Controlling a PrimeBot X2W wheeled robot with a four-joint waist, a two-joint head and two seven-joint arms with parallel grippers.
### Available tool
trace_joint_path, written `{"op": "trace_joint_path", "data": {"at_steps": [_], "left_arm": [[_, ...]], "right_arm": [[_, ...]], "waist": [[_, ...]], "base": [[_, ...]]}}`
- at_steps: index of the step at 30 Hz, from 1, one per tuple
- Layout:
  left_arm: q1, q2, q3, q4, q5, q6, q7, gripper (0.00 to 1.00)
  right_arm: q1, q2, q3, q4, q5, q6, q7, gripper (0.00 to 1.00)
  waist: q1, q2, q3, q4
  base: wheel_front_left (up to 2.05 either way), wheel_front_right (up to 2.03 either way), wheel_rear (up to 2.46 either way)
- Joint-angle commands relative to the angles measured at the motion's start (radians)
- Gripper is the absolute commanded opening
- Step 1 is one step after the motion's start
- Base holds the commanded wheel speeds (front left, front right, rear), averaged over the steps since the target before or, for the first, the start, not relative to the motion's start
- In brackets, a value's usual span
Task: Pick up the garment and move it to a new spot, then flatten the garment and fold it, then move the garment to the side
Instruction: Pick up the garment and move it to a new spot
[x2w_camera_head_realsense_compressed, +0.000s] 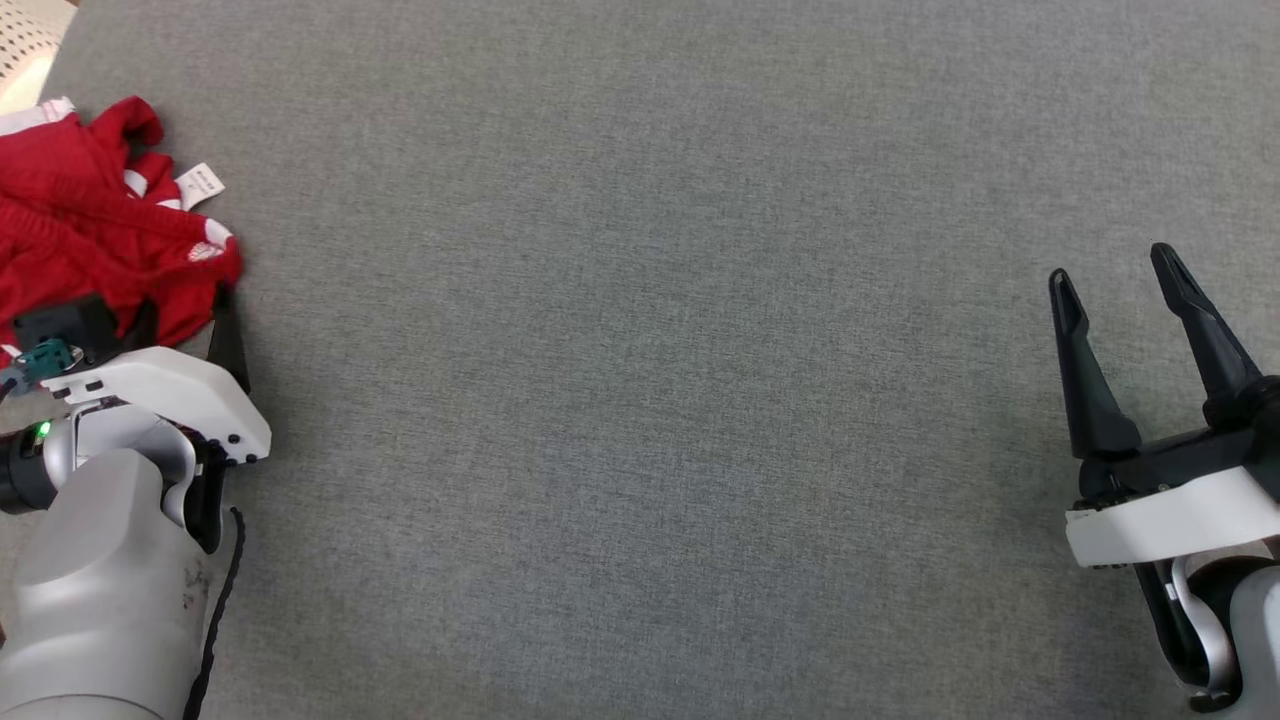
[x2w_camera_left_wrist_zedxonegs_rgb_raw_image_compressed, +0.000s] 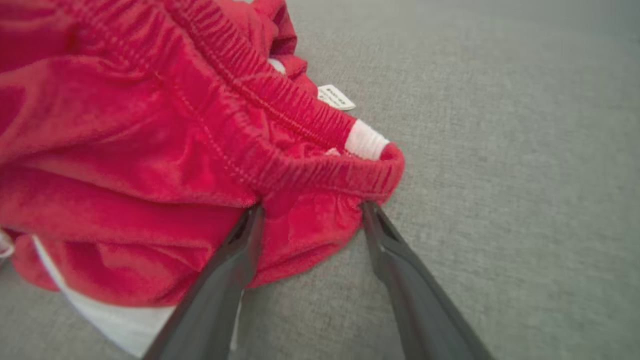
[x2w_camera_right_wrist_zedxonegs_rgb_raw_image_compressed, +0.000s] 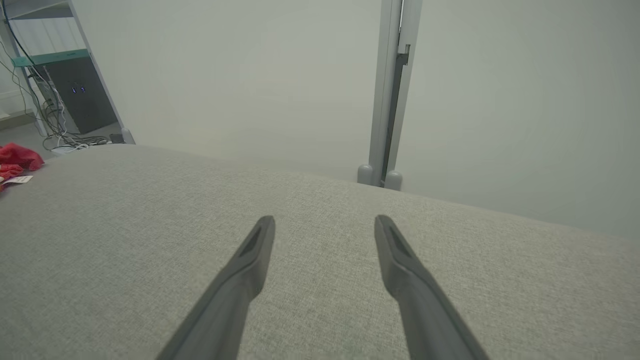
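The garment (x2w_camera_head_realsense_compressed: 90, 220) is a crumpled red piece with white trim and an elastic waistband, lying at the far left of the grey table (x2w_camera_head_realsense_compressed: 640, 400). My left gripper (x2w_camera_head_realsense_compressed: 165, 312) is at its near edge. In the left wrist view the left gripper (x2w_camera_left_wrist_zedxonegs_rgb_raw_image_compressed: 312, 215) stands open, its two fingers straddling a bulge of red cloth (x2w_camera_left_wrist_zedxonegs_rgb_raw_image_compressed: 150, 140) just under the waistband, tips touching the fabric. My right gripper (x2w_camera_head_realsense_compressed: 1112, 270) hovers open at the right side, far from the garment, with nothing between its fingers (x2w_camera_right_wrist_zedxonegs_rgb_raw_image_compressed: 324, 222). The garment (x2w_camera_right_wrist_zedxonegs_rgb_raw_image_compressed: 15, 157) also shows small at the left edge of the right wrist view.
A white label (x2w_camera_head_realsense_compressed: 200, 183) sticks out of the garment. Beyond the table's far edge stand a grey post (x2w_camera_right_wrist_zedxonegs_rgb_raw_image_compressed: 387, 100) and a dark cabinet with cables (x2w_camera_right_wrist_zedxonegs_rgb_raw_image_compressed: 75, 100). Grey tabletop stretches between the two grippers.
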Motion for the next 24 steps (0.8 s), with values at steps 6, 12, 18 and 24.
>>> {"op": "trace_joint_path", "data": {"at_steps": [6,12,18,24], "left_arm": [[-0.035,0.034,-0.002,0.079,-0.007,0.0,-0.006,0.0],[-0.04,0.067,-0.006,0.028,0.003,-0.003,-0.028,0.0],[0.044,0.088,0.014,-0.225,0.038,0.005,-0.029,0.0],[0.182,0.072,0.005,-0.468,0.084,0.003,-0.029,0.0]], "right_arm": [[-0.021,0.002,0.003,0.022,0.009,0.0,-0.016,1.0],[0.007,0.017,-0.013,0.048,0.006,0.0,-0.032,1.0],[0.048,0.05,-0.026,0.073,0.007,0.0,-0.049,1.0],[0.109,0.087,-0.035,0.098,0.003,0.0,-0.061,1.0]], "waist": [[0.0,0.0,0.004,-0.014],[0.0,0.0,-0.064,0.003],[0.0,0.0,-0.178,0.013],[0.0,0.0,-0.312,-0.001]], "base": [[0.0,0.0,0.0],[0.0,0.0,0.0],[0.0,0.0,0.0],[0.0,0.0,0.0]]}}
